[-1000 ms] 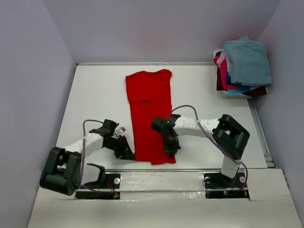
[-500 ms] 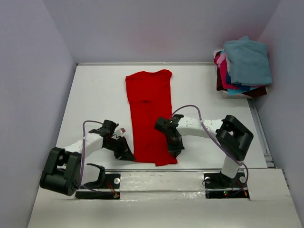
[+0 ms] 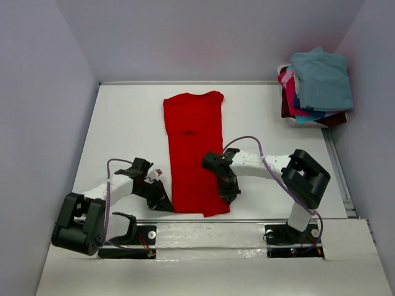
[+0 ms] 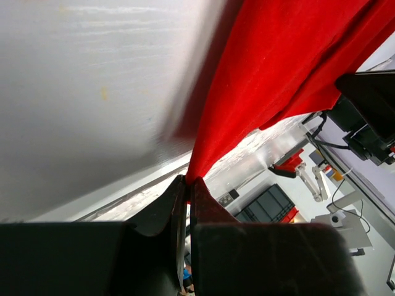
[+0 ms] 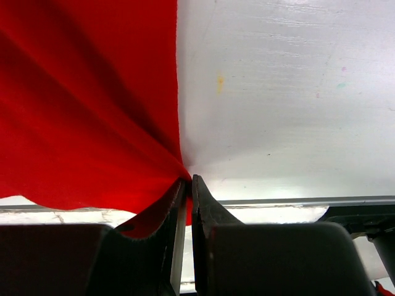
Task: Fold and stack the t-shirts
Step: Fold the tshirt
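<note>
The bright red t-shirt (image 3: pixel 194 148) lies as a long narrow strip down the middle of the white table (image 3: pixel 129 123), its near end lifted. My left gripper (image 3: pixel 168 205) is shut on the shirt's near left corner, and the cloth (image 4: pixel 278 68) rises from its jaws in the left wrist view. My right gripper (image 3: pixel 229 196) is shut on the near right edge, with red cloth (image 5: pixel 86 105) pinched between its jaws in the right wrist view. A stack of folded t-shirts (image 3: pixel 315 86), teal-blue on top with pink, blue and dark maroon below, sits at the back right corner.
Purple walls close in the table on the left, back and right. The table's near edge (image 3: pixel 247 220) runs just below both grippers, with the arm bases in front of it. The stack overhangs the table's right rim.
Both grippers have shifted slightly with the shirt's near end; the left one moved down and left, the right one a little right. The near hem is pulled tighter and wider.
</note>
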